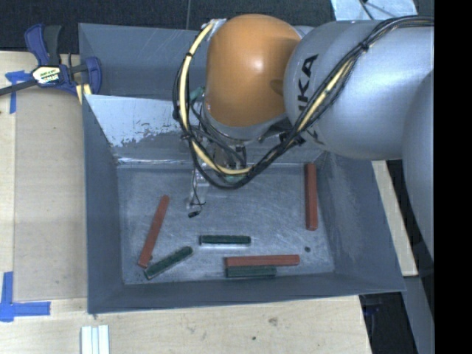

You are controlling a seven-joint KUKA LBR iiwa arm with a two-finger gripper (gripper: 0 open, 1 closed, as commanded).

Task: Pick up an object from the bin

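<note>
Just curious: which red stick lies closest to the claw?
The slanted red stick on the left, beside the claw; the right-hand stick and the bottom stick lie farther off.

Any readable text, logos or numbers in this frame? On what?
"KA": black letters on the silver robot arm's rounded casing; any further letters are out of sight.
No text can be read on the red-brown sticks, the dark green sticks or the grey metal bin.
</note>
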